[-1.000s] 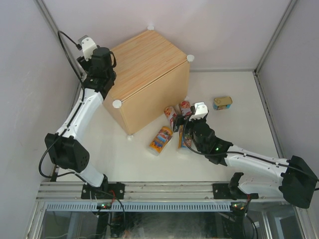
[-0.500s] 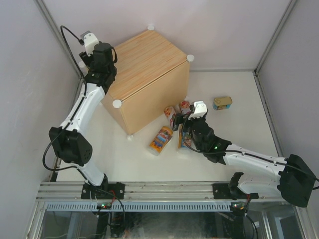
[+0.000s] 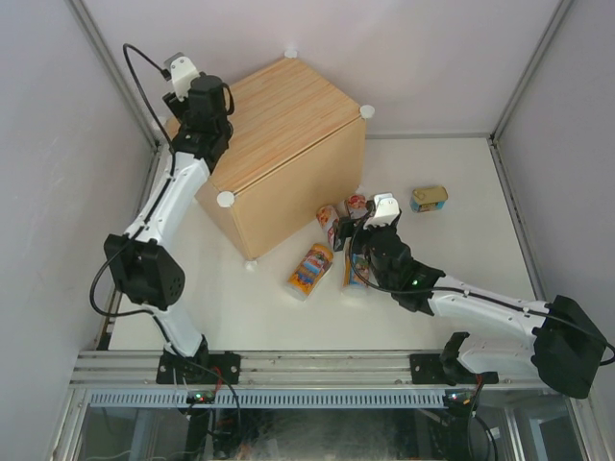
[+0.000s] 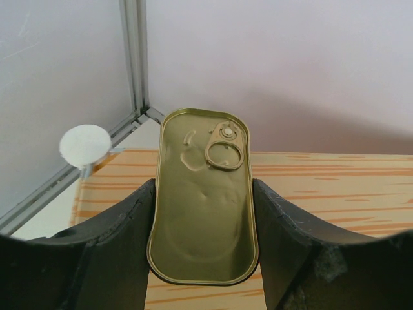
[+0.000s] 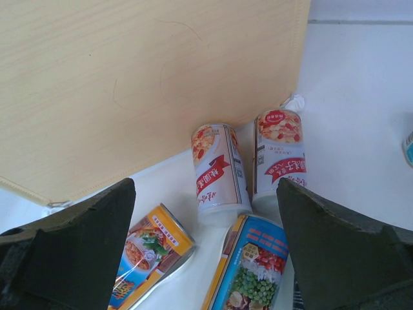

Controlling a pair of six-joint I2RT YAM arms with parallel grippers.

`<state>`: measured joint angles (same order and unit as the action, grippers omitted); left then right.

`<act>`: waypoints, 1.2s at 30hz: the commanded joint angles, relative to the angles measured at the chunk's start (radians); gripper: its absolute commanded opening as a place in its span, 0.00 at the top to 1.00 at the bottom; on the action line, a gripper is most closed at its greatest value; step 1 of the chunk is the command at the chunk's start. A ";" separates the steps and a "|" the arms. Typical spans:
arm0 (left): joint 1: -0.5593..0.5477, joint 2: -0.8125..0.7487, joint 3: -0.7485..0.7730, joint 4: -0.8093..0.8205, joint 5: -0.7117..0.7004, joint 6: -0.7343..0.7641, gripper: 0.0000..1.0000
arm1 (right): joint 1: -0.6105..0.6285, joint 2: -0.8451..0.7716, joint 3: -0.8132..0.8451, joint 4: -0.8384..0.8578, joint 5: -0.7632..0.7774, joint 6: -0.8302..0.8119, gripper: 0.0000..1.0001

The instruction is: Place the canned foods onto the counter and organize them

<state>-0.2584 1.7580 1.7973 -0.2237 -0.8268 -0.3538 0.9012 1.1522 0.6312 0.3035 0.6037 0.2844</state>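
White table (image 3: 461, 182) between pale walls, metal frame posts (image 3: 524, 91) in the corners; on its far left part, large light-wood counter (image 3: 288, 125) with white round knobs; at the far left corner of the counter top, left gripper (image 4: 203, 187), fingers pressed closed on the two long sides of a flat gold-topped tin (image 4: 193, 161); gold top turned to the wrist camera, pull ring at the far end; tin above the wood, near one knob (image 4: 85, 144); contact with the wood not possible to tell.

Just to the near right of the counter, right gripper (image 5: 205, 194), fingers spread wide; holds nothing; hovers over a group of cans on the table; red-white can (image 5: 216, 168) and second red-white can (image 5: 279, 155) side by side, close to the counter wall; nearer and to the left, orange can (image 5: 151, 248) lying on its side; blue can (image 5: 251, 271) lying to the right of it; well apart, at the far right, second flat tin (image 3: 430, 198) alone on the table.
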 commanded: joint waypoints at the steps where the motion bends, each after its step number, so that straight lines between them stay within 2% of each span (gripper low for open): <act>1: -0.026 0.040 0.102 0.002 0.023 -0.043 0.99 | -0.014 0.001 0.039 0.034 -0.006 0.021 0.09; 7: -0.045 0.092 0.178 -0.062 -0.013 -0.085 0.97 | -0.023 0.003 0.038 0.025 -0.012 0.025 0.09; 15: -0.045 0.113 0.198 -0.107 -0.039 -0.139 0.92 | -0.030 0.000 0.038 0.008 -0.018 0.032 0.08; 17: -0.045 0.112 0.198 -0.112 -0.039 -0.147 0.83 | -0.030 -0.002 0.038 0.007 -0.021 0.033 0.08; 18: -0.045 0.109 0.195 -0.112 -0.039 -0.150 0.67 | -0.030 -0.003 0.038 0.006 -0.022 0.033 0.09; 19: -0.045 0.106 0.190 -0.110 -0.039 -0.151 0.58 | -0.030 -0.004 0.038 0.006 -0.024 0.034 0.08; 21: -0.047 0.100 0.182 -0.103 -0.042 -0.151 0.43 | -0.030 -0.006 0.038 0.004 -0.025 0.034 0.08; 23: -0.048 0.100 0.179 -0.104 -0.043 -0.151 0.34 | -0.030 -0.009 0.038 0.003 -0.025 0.035 0.08; 29: -0.053 0.094 0.177 -0.105 -0.053 -0.145 0.19 | -0.031 -0.012 0.039 -0.001 -0.027 0.035 0.08; 36: -0.071 0.067 0.175 -0.075 -0.070 -0.095 0.15 | -0.032 -0.017 0.038 0.000 -0.022 0.033 0.08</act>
<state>-0.3115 1.8629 1.9415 -0.3389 -0.8658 -0.4850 0.8772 1.1526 0.6312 0.2867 0.5819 0.3027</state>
